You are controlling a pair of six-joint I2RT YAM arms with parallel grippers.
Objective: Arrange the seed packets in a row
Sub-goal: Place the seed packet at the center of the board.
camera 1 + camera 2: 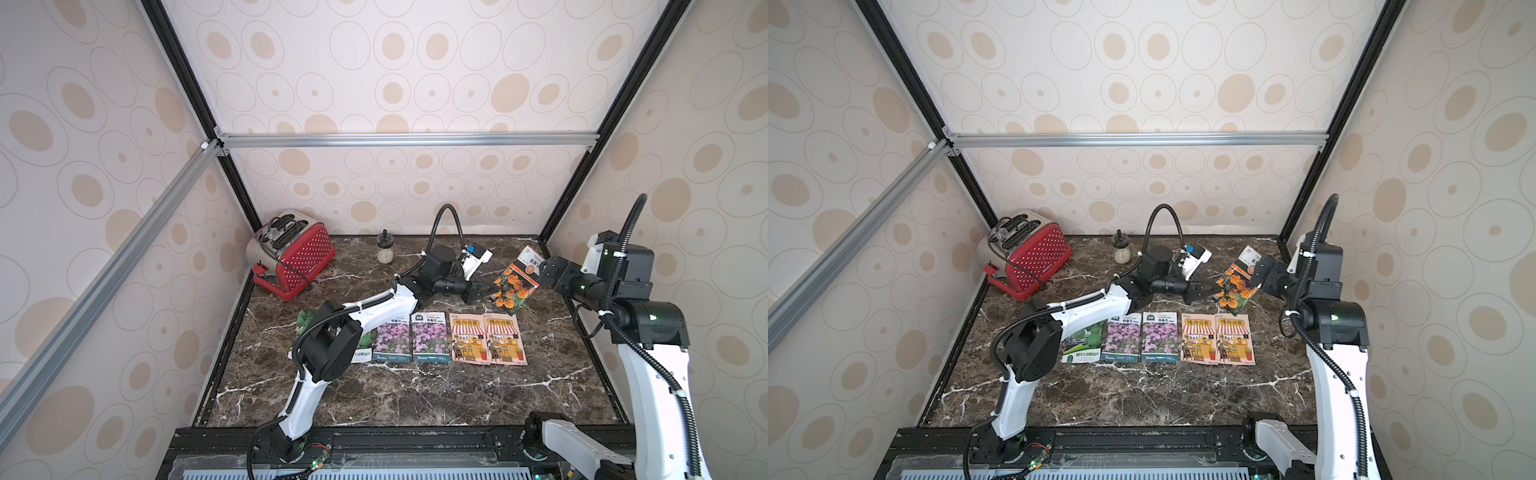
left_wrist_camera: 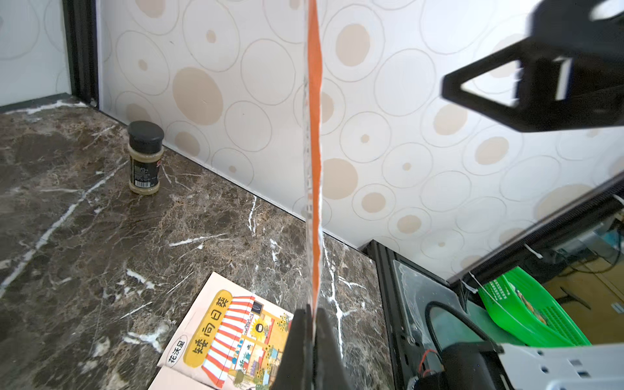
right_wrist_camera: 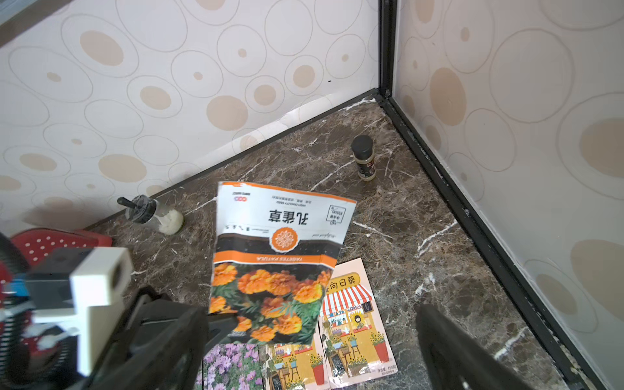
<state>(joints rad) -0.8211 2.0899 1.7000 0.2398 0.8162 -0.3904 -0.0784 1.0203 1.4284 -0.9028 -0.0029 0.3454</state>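
Nearest the camera, the black front rail (image 1: 415,436) is seen w/ both arm bases mounted on it, and the marble table (image 1: 415,395) lies beyond. Across the table's middle a row of flat seed pkts is laid, side by side and close together. From the robot's left these are a green gourd pkt (image 1: 1082,343), partly covered by the left arm (image 1: 1084,305), a purple flower pkt (image 1: 392,338), a second purple flower pkt (image 1: 431,337), a shop-front pkt (image 1: 467,338) and a second shop-front pkt (image 1: 504,338) touching its twin. The marigold pkt (image 1: 515,282) is not in the row. It is held up off the table, tilted, just behind the row's right end, pinched at its flower-printed end btwn the closed jaws of the L gripper (image 1: 482,289). In the left wrist view it is seen edge-on, rising straight out of the clamped jaws. The R gripper (image 1: 543,272) is found near the pkt's white end w/ jaws spread wide, and it is shown apart from the pkt in the left wrist view. At the rear a red toaster (image 1: 295,253) is set in the left corner, a glass jar (image 1: 385,249) by the back wall, and a black-capped spice bottle (image 3: 363,157) near the right corner.
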